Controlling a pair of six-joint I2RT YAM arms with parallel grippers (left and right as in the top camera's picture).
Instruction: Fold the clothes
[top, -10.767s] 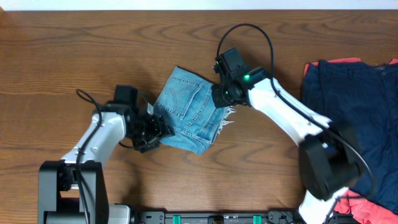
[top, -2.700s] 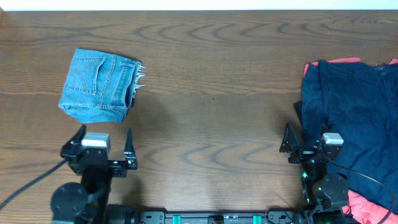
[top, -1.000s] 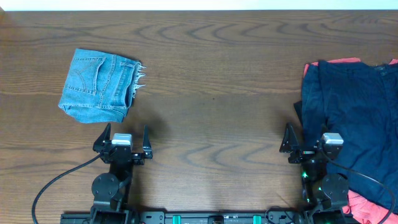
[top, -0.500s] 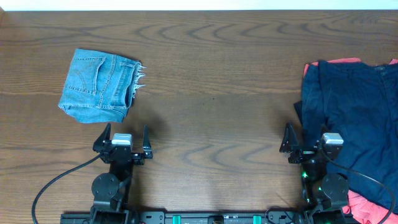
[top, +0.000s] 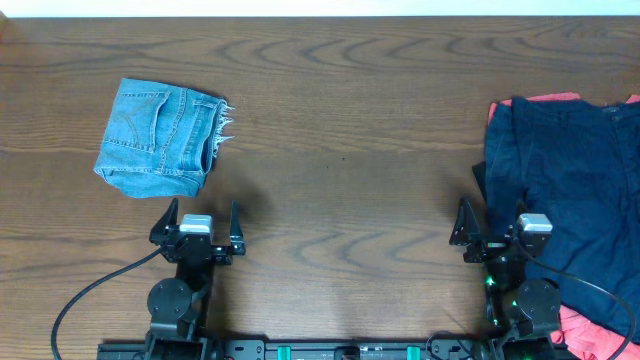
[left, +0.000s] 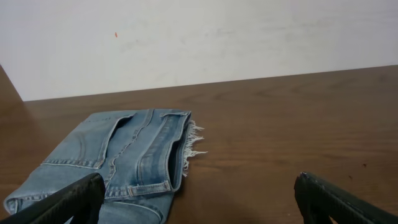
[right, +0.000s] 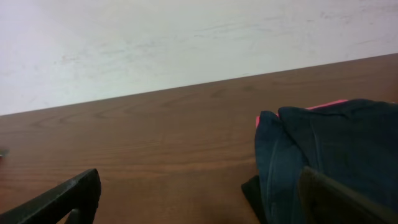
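Note:
The light-blue jeans (top: 160, 138) lie folded into a compact bundle at the table's back left, frayed hems pointing right; the left wrist view shows the jeans (left: 121, 162) ahead and left of the fingers. My left gripper (top: 200, 222) rests near the front edge, just below the bundle, open and empty. A pile of dark navy clothes (top: 570, 170) over a coral-red garment (top: 550, 98) fills the right side. My right gripper (top: 478, 228) sits open at the pile's left edge, holding nothing. In the right wrist view the navy cloth (right: 323, 155) lies beside the right finger.
Bare wooden tabletop (top: 350, 150) spans the middle between the jeans and the pile. A white wall (left: 199, 37) runs behind the table's far edge. More coral-red cloth (top: 585, 325) shows at the front right corner.
Over the last second nothing moves. Before that, both arms held the jeans at the table's middle; the bundle now lies at the back left and both arms are back at the front edge.

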